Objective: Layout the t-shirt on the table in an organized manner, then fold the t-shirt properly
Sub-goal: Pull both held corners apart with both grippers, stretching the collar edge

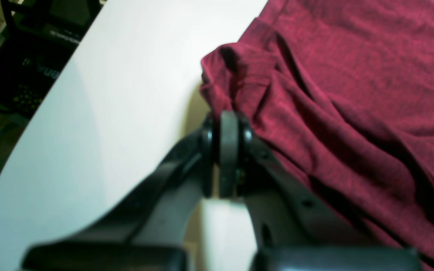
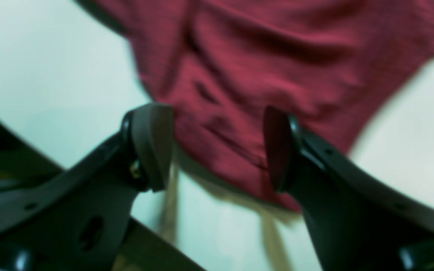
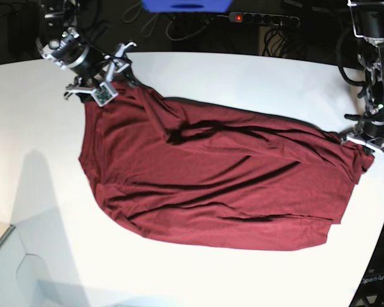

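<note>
Maroon-red thin-fabric t-shirt (image 1: 352, 94): in the left wrist view, we see the left gripper (image 1: 228, 124) with jaws pressed together, pinching a bunched edge over the smooth white table (image 1: 107, 113). In the right wrist view, the right gripper (image 2: 217, 146) stands spread, straddling cloth. In the base view, the shirt lies creased between both arms; we advise pulling gently outward to flatten it.
</note>
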